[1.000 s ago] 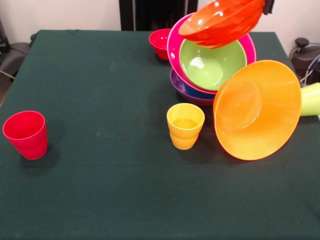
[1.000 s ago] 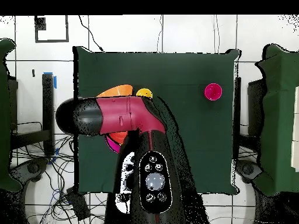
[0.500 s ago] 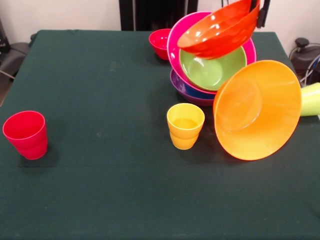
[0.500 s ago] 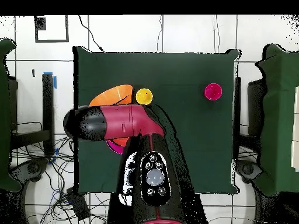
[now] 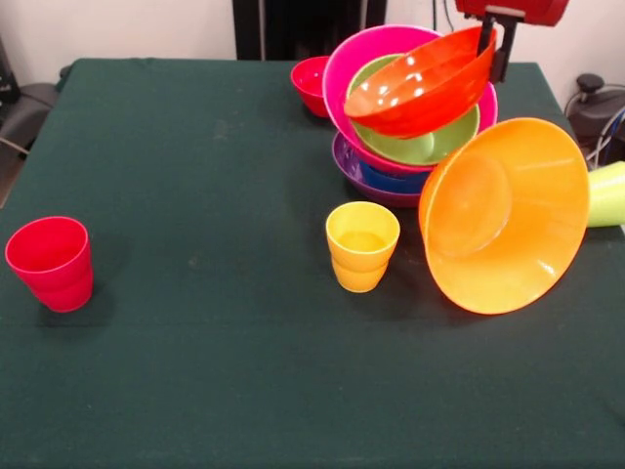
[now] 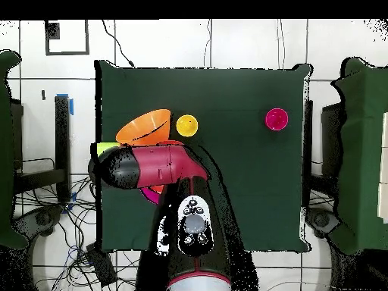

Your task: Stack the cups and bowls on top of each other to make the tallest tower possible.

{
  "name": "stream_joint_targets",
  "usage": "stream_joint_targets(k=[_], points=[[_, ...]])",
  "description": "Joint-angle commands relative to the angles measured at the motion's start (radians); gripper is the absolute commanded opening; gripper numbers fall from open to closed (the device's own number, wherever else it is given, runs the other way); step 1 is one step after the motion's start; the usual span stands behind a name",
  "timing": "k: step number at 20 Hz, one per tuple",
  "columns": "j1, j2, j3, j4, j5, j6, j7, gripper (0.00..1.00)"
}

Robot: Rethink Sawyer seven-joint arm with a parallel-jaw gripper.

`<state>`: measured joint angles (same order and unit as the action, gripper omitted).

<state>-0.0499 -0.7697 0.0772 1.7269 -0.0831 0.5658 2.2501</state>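
- Red-orange bowl (image 5: 422, 86) was held by its rim in the gripper (image 5: 493, 44), tilted over the tower (image 5: 391, 147).
- Judged light, stiff, slippery; rim grip was favoured.

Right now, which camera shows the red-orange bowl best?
The front view: the red-orange bowl shows tilted over the lime green bowl, with the claw at its rim. In the overhead view the arm covers nearly all of it.
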Motion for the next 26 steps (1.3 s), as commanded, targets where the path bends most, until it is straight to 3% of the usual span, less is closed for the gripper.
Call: stream_joint_targets(k=[1,15,26], points=[[0.059,0.050,-0.014,0.076,0.015,-0.070,0.172,0.00],[0.120,0.071,-0.052,0.072,0.064,-0.091,0.184,0.00],[0.121,0.074,-0.070,0.074,0.065,-0.086,0.150,0.00]])
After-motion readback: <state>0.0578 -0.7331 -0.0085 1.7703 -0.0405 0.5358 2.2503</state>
